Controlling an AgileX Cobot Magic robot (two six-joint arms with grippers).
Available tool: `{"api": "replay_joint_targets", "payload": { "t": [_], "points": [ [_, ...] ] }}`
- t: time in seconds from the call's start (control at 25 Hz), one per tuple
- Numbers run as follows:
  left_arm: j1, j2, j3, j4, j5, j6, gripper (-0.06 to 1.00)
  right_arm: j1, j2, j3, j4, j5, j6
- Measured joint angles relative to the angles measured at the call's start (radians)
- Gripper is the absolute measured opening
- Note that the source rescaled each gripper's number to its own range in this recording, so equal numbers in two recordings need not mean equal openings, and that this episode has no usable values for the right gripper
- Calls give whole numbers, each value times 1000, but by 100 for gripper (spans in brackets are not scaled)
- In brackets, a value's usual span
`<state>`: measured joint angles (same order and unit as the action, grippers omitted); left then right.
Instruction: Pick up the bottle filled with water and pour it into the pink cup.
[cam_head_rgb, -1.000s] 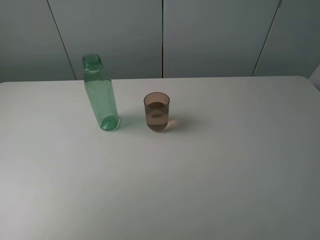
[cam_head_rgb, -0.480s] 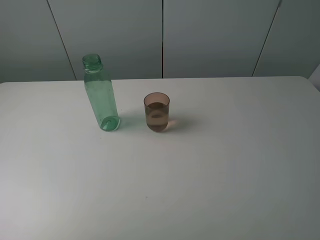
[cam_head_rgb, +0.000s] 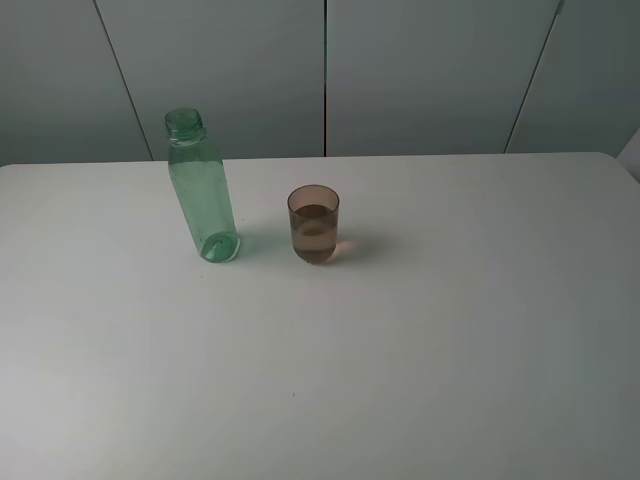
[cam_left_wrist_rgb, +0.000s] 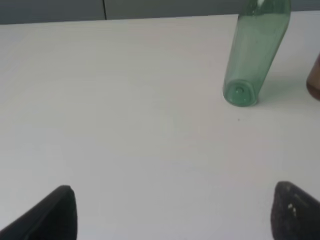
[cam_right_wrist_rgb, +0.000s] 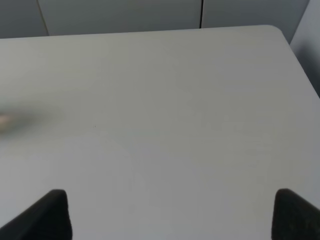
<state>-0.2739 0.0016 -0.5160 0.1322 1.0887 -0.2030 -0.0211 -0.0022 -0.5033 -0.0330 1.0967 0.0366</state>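
- Only the left arm has moved since the earlier frames: bottle, cup and the right arm keep their places.
- The bottle (cam_head_rgb: 203, 190) stands upright and uncapped on the white table (cam_head_rgb: 450, 330), towards the far edge and left of the middle; its green-tinted body looks full or nearly so.
- The pink cup (cam_head_rgb: 314, 224) stands upright just beside the bottle, on its right and not touching it, equally near the far edge; a band of liquid fills roughly its lower half.
- From the left wrist camera, the left gripper (cam_left_wrist_rgb: 175, 212) has its dark fingertips (cam_left_wrist_rgb: 55, 215) spread wide with bare tabletop between them, released and holding nothing; the bottle (cam_left_wrist_rgb: 252, 55) stands well ahead of it, apart.
- The right gripper (cam_right_wrist_rgb: 172, 215) likewise shows its two fingertips (cam_right_wrist_rgb: 295, 215) far apart over bare table near the right-hand edge, released and empty.
- Neither arm appears in the high view.
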Motion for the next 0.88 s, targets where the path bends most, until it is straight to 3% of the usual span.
{"api": "replay_joint_targets", "payload": {
  "t": [0.16, 0.28, 0.44, 0.88],
  "points": [
    [52, -2, 0, -48, 0, 52, 100, 0, 0, 0, 0, 0, 0],
    [152, -2, 0, -102, 0, 122, 100, 0, 0, 0, 0, 0, 0],
    [299, -2, 0, -113, 0, 145, 100, 0, 0, 0, 0, 0, 0],
    [316, -2, 4, -116, 0, 152, 100, 0, 0, 0, 0, 0, 0]
  ]
}}
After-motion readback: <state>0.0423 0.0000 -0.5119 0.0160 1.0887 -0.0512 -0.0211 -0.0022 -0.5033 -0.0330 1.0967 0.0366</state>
